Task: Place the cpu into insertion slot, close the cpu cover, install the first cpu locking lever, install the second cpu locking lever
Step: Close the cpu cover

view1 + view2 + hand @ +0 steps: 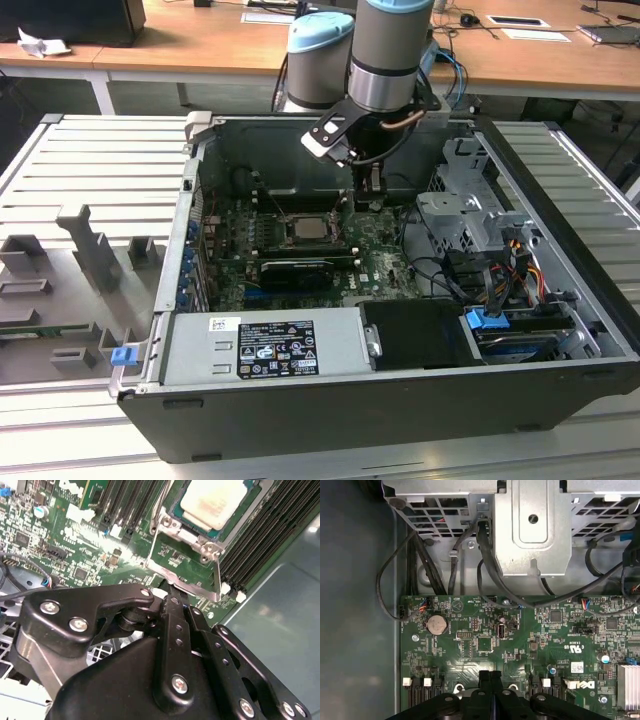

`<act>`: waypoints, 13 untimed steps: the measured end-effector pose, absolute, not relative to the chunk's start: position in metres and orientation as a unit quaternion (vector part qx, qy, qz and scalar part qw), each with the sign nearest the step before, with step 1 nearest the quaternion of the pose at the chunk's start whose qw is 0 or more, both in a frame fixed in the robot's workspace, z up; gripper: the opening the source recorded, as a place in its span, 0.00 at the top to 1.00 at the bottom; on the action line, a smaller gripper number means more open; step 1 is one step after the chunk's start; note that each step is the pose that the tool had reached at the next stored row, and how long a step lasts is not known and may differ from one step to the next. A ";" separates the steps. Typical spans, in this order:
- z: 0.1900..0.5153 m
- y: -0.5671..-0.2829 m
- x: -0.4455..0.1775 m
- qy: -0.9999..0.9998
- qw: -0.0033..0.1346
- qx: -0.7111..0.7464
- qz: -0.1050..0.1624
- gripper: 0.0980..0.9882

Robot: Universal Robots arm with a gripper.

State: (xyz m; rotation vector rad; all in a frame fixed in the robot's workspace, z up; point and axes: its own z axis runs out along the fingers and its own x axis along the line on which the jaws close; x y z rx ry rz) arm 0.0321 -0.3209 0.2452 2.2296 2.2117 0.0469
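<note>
Wooden desks point(200, 45) stand behind a slatted table point(90, 160) that bears an open case point(300, 410), its board point(485, 645) facing up. On it the cpu point(216, 501) sits in the slot point(286, 230), but the cover point(171, 525) seems to stand raised beside it, so placing looks done and closing does not. By my reading, the work now stands at closing the cover. The gripper point(172, 594) hangs low at the socket's corner, on the exterior view's right of it. Its fingers point(484, 677) are pressed together with nothing between them, tips just beside a silver bar point(190, 586). A thin lever point(159, 510) runs along the socket's edge; whether it is latched I cannot tell. Lever work here would call for a short, guided push near the board. Memory slots point(265, 535) crowd the socket's sides, and the drive cage point(465, 205) with its cables stands near on the exterior view's right. Open room lies mostly straight up
</note>
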 end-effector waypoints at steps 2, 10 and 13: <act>0.245 -0.321 0.029 0.704 0.000 0.710 0.015 0.99; 0.245 -0.321 0.015 0.704 0.000 0.710 0.015 0.99; 0.245 -0.321 0.010 0.704 0.000 0.710 0.015 0.99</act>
